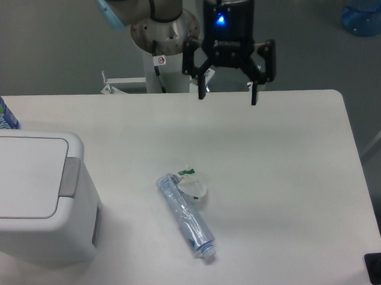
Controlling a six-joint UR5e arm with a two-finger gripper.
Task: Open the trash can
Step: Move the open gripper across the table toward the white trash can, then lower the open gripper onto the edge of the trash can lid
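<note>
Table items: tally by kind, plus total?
White trash can, lid shut: 1
Crushed clear bottle: 1
Torn white-and-green label beside that bottle: 1
Blue-capped bottle, partly visible behind the trash can: 1
Total: 4

This place looks like a robotics lab or test room, not a home. A plain white desk (270, 183) with rounded corners stands on a bare grey floor (50, 44). Behind the desk, an industrial robot arm (142, 6) is fixed on a round white metal post (163, 66), and its black end effector (227, 97) with a blue light hangs over the far edge of the desk. On the desk there are only a few test things: a white trash can (35, 196) at the left edge and a crushed clear bottle (186, 216) near the middle. A big blue water jug (369, 14) stands on the floor beyond the far right corner of the desk.
</note>
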